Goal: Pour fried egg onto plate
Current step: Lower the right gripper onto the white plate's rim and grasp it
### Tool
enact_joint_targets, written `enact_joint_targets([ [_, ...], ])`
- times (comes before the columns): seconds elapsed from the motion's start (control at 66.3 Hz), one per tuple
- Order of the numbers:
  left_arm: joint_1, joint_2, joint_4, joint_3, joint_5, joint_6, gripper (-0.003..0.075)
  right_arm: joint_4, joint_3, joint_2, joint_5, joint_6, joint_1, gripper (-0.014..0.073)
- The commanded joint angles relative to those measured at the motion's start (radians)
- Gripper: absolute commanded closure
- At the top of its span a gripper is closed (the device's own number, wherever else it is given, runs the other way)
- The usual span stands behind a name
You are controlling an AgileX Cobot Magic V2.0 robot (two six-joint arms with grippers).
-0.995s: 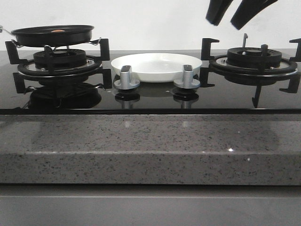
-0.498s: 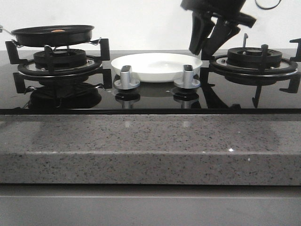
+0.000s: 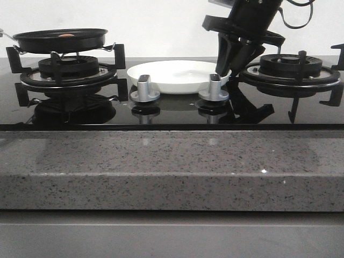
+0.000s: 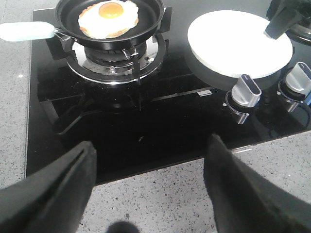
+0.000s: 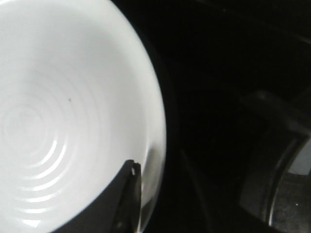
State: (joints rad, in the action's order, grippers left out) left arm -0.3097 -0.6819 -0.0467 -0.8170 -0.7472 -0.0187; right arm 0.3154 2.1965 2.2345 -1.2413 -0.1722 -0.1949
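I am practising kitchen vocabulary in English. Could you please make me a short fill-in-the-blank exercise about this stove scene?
1. The fried egg lies in the black ____ on the left burner.
2. The plate is ____; it holds no food.
3. The right gripper is at the rim of the ____.
4. The left gripper's fingers are ____, holding nothing.

Missing words: pan; empty; plate; open

Right hand black, tapered fingers, looping black cable above.
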Motion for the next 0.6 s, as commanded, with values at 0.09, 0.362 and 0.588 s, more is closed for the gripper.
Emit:
enact_joint_targets([
  [0.09,-0.009,-0.006,-0.008,-0.027,0.072,0.009,0.0247,0.021,0.034,-0.061,-0.080,-0.002,-0.002,0.0417],
  [0.362,-0.009,-0.006,-0.008,-0.027,0.072,0.009,0.0247,0.020,0.034,-0.060,-0.098,0.025,-0.002,0.0425],
  [0.588,-0.009,-0.006,-0.008,-0.027,0.072,0.009,0.0247,0.020,0.034,-0.059,-0.086,0.070,-0.002,0.0425],
])
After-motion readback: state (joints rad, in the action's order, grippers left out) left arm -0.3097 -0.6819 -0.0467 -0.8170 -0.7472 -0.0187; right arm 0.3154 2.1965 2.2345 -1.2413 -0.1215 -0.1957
